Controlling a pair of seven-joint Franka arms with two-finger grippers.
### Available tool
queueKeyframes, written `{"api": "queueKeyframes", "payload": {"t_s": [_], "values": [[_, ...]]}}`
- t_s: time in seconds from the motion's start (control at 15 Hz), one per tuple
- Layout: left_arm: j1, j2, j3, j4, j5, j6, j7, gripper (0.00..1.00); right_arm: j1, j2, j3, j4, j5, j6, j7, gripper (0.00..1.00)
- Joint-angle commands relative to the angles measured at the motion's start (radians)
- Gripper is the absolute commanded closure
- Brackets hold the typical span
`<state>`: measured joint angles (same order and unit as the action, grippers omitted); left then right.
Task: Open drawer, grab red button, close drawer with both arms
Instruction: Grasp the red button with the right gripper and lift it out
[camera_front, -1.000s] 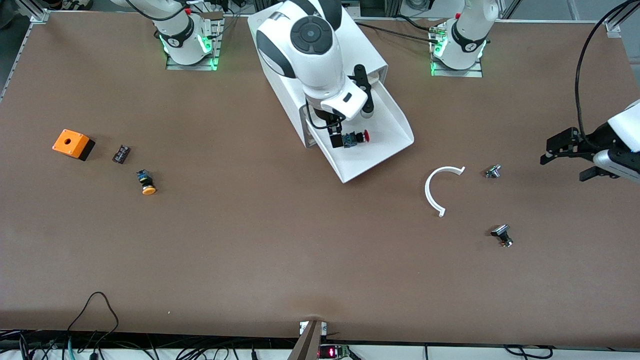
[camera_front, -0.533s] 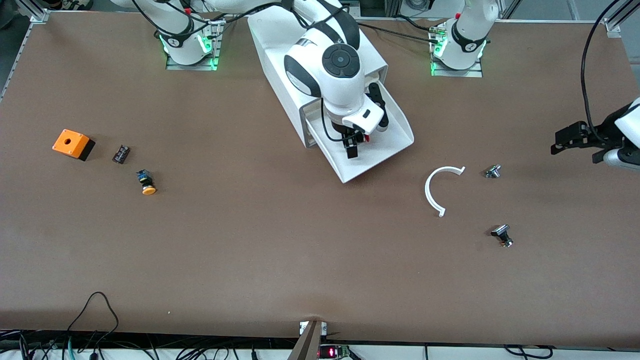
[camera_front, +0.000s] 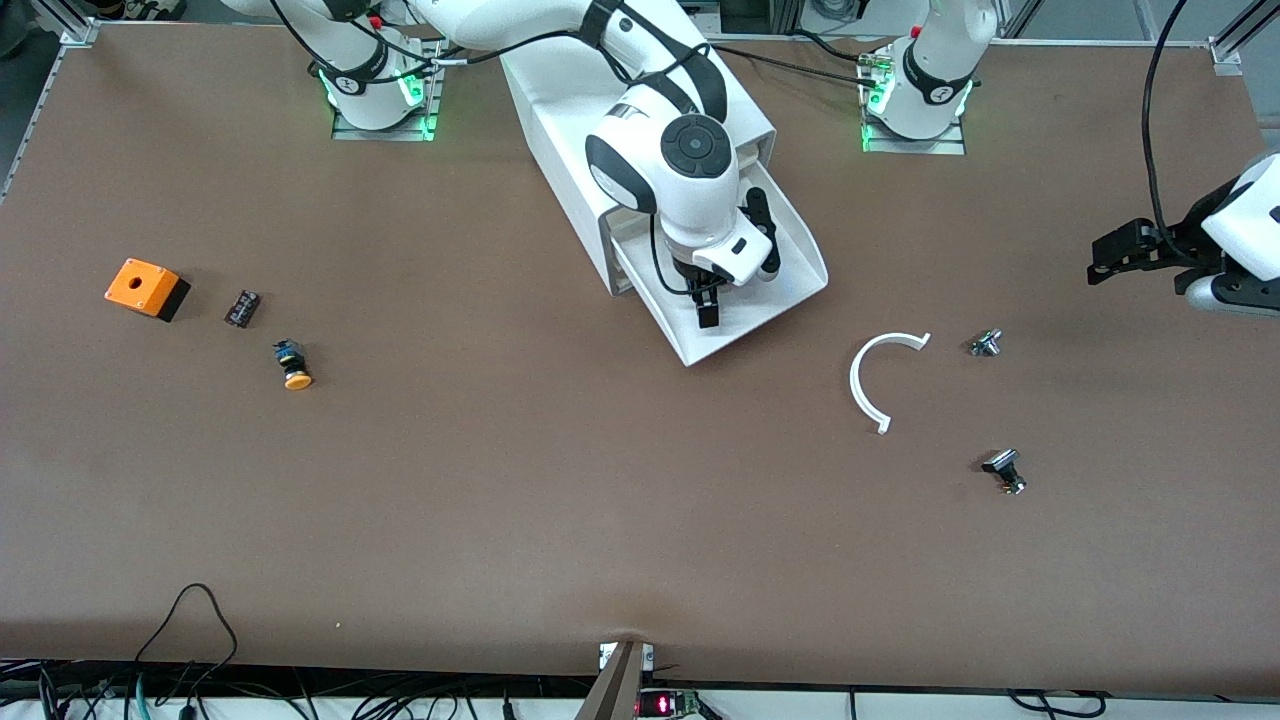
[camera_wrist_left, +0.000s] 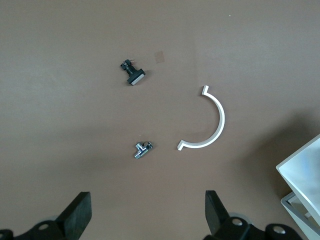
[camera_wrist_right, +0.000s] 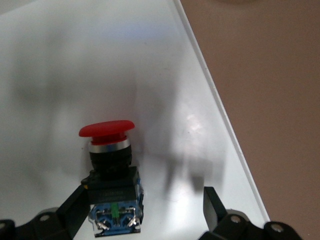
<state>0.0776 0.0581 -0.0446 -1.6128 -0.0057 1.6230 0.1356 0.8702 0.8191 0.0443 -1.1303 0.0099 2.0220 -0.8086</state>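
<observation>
The drawer (camera_front: 775, 290) stands pulled out of the white cabinet (camera_front: 560, 130). The red-capped button (camera_wrist_right: 111, 170) lies on its side on the drawer floor (camera_wrist_right: 100, 65). My right gripper (camera_wrist_right: 145, 212) is low in the drawer, open, with the button's blue-black body between its fingers; one finger (camera_wrist_right: 75, 205) is against the body and the other stands apart. In the front view the right hand (camera_front: 705, 300) hides the button. My left gripper (camera_front: 1115, 255) is open and empty, up over the table at the left arm's end (camera_wrist_left: 147, 215).
A white half-ring (camera_front: 880, 375), a small metal part (camera_front: 986, 343) and a black part (camera_front: 1005, 470) lie under the left gripper's side. An orange box (camera_front: 145, 287), a dark chip (camera_front: 242, 307) and an orange-capped button (camera_front: 294, 366) lie toward the right arm's end.
My right gripper has moved along the drawer and come down around the button, which the front view no longer shows. My left gripper has shifted slightly at the table's end.
</observation>
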Motion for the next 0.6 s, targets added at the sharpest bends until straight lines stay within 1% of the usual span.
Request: {"api": "queueKeyframes", "payload": {"t_s": [0.0, 0.07, 0.13, 0.2, 0.27, 0.53], "values": [[-0.002, -0.006, -0.005, 0.005, 0.041, -0.017, -0.014, 0.0, 0.018, 0.02, -0.012, 0.037, -0.021, -0.005, 0.025, 0.0], [-0.002, -0.006, -0.006, 0.005, 0.055, -0.017, -0.02, 0.0, 0.018, 0.022, -0.012, 0.037, -0.024, -0.003, 0.025, 0.0], [-0.01, -0.006, -0.006, 0.005, 0.055, -0.018, -0.037, 0.0, 0.018, 0.025, -0.012, 0.037, -0.024, -0.003, 0.025, 0.07], [-0.016, -0.006, -0.006, 0.005, 0.055, -0.018, -0.051, 0.0, 0.018, 0.023, -0.012, 0.037, -0.025, 0.0, 0.023, 0.27], [-0.016, -0.006, -0.006, 0.005, 0.055, -0.02, -0.056, 0.0, 0.018, 0.023, -0.012, 0.037, -0.03, 0.003, 0.019, 0.4], [-0.016, -0.006, -0.005, 0.007, 0.055, -0.022, -0.057, 0.0, 0.007, 0.02, -0.012, 0.038, -0.018, 0.003, 0.031, 0.64]]}}
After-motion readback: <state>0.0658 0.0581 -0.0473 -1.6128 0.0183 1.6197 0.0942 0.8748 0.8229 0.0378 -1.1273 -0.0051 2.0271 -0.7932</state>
